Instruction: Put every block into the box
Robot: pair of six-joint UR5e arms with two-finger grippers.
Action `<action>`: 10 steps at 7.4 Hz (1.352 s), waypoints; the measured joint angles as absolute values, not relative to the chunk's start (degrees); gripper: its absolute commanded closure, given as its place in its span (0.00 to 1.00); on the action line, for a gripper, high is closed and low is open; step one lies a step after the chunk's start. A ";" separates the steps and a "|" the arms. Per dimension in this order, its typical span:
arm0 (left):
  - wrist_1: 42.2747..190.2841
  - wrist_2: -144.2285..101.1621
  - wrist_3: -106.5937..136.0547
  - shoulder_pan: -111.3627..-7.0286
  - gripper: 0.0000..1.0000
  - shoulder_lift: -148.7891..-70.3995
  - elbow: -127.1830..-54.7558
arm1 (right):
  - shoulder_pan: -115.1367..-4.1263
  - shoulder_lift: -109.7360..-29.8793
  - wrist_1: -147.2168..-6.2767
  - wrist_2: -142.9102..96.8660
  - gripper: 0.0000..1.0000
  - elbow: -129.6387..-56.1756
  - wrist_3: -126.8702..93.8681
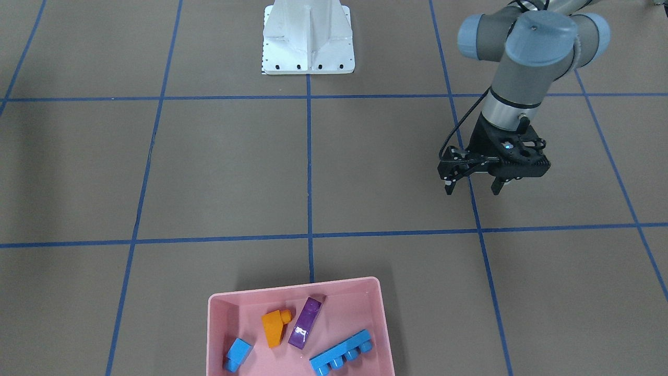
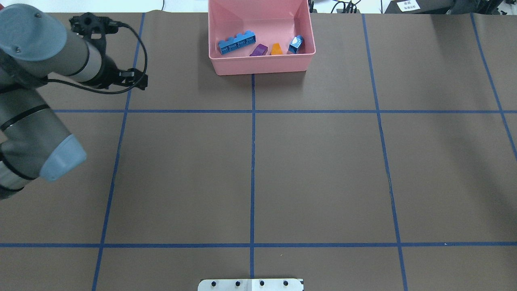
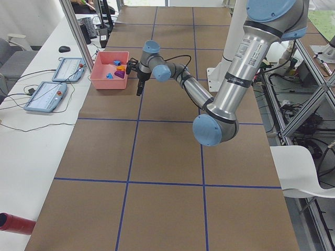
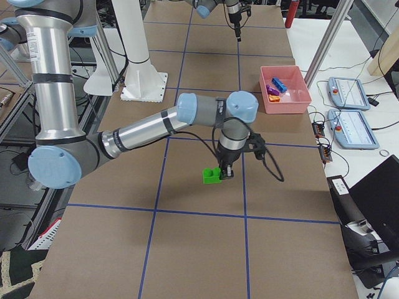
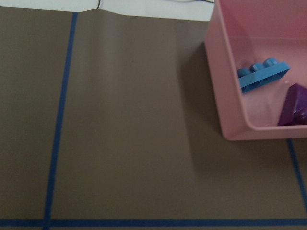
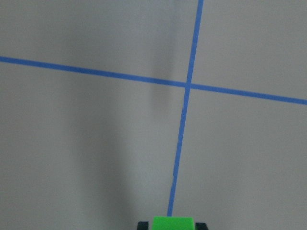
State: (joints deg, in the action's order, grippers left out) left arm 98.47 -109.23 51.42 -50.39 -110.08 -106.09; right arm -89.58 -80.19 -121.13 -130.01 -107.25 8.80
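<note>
In the pink box (image 1: pixel 292 286), bottom centre of the front view: orange block (image 1: pixel 275 326), purple block (image 1: pixel 305 324), blue cube (image 1: pixel 238 354), blue bar (image 1: pixel 342 354), all four lying inside. One green block (image 4: pixel 212 175) is held above the table (image 4: pixel 187 249), mid-frame in the right-side view, in my right claw (image 4: pixel 224 173). My left claw (image 1: pixel 472 187) is spread, empty, right of the front view. Judged: green block left to box.
</note>
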 measured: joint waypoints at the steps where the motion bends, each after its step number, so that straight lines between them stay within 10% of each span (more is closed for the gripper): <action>1: 98.00 -111.16 45.33 -52.55 0.00 -102.90 -109.23 | -86.58 -73.66 -121.46 -130.13 1.00 -104.46 3.37; 4: 98.16 -114.73 31.78 -60.77 0.00 -87.94 -113.31 | -72.76 -58.43 -106.18 -130.24 1.00 -91.87 -19.30; 10: 98.67 -125.79 11.89 -74.44 0.00 -85.80 -102.97 | -60.61 -27.44 -71.36 -115.19 1.00 -51.63 -50.07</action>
